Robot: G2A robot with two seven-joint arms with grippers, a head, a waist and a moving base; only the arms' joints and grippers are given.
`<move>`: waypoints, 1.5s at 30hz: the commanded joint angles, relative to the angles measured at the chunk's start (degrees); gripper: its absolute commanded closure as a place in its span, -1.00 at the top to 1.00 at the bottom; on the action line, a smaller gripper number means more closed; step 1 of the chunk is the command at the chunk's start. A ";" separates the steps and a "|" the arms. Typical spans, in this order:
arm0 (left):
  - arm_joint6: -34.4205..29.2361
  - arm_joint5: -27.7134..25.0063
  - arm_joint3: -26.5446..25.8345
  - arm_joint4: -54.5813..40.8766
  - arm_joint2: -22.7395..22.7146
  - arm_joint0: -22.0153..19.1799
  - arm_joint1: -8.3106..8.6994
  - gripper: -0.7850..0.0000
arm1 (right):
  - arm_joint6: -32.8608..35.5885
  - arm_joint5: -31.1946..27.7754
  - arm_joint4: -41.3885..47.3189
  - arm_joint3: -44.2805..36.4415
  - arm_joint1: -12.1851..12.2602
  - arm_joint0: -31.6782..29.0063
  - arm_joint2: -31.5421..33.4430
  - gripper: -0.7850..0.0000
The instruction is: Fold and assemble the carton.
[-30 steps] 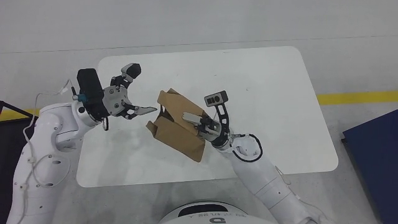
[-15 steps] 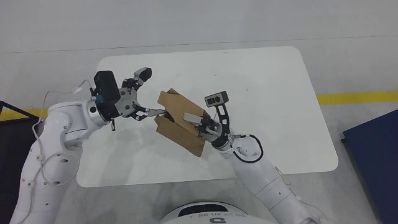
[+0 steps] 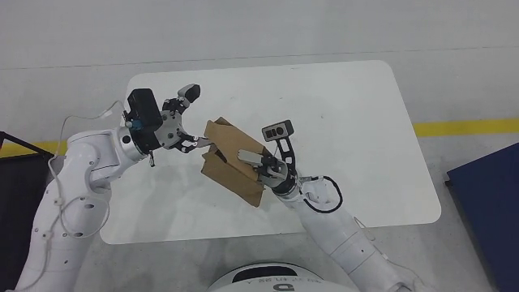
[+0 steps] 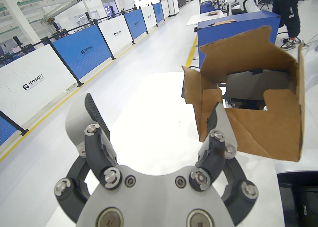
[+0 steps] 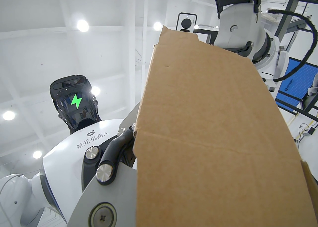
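Observation:
A brown carton (image 3: 235, 164), half unfolded with loose flaps, hangs tilted above the white table (image 3: 349, 113). My right gripper (image 3: 251, 159) is shut on its right-hand wall, and that wall (image 5: 211, 138) hides most of its fingers in the right wrist view. My left gripper (image 3: 195, 118) stands open at the carton's left end. In the left wrist view the carton's open inside (image 4: 251, 126) faces the left gripper (image 4: 152, 104), and one finger (image 4: 216, 118) lies against a small side flap while the other is free.
The table's rounded edge runs close in front of the carton. A blue mat (image 3: 486, 203) and a yellow floor line (image 3: 466, 126) lie beyond the table's right side. The left arm's wrist (image 5: 238, 27) rises behind the carton in the right wrist view.
My left gripper has moved right, up to the carton's left flaps, still open. The carton and the right gripper have shifted slightly left.

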 commanded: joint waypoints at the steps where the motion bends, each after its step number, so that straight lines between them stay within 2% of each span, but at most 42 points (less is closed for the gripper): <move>1: 0.07 0.05 -0.09 0.13 0.22 0.01 -0.02 1.00 | -0.11 -0.11 -0.19 0.01 -0.02 0.05 -0.05 -1.00; 9: 0.88 0.50 -0.81 0.78 1.28 0.29 -0.14 1.00 | -1.09 -0.60 -1.38 -0.24 0.07 -0.44 0.27 -1.00; 14: 2.36 2.75 -0.27 -1.21 0.13 0.65 -0.22 1.00 | -1.08 -0.94 -1.58 -0.77 0.21 -0.90 0.73 -1.00; 22: -0.46 11.86 1.30 -1.12 -2.71 2.50 -0.32 1.00 | -1.08 -0.94 -1.58 -0.77 0.21 -0.90 0.73 -1.00; 26: -2.95 17.05 0.79 -0.92 0.02 1.67 -0.86 1.00 | -2.82 0.42 -1.92 -2.17 0.28 -1.35 0.78 -1.00; 32: -3.23 19.49 0.32 -2.68 5.03 -1.19 -1.80 1.00 | -2.26 0.03 -0.14 -1.18 0.25 -1.60 1.05 -1.00; 38: -2.94 18.25 0.12 -3.96 6.72 -3.15 -2.20 1.00 | -2.09 -0.52 1.30 0.12 0.31 -1.77 1.97 -1.00; 45: -3.27 14.86 -0.17 -4.29 6.94 -3.40 -2.20 1.00 | -1.88 -0.80 3.72 1.15 0.27 -1.99 2.92 -1.00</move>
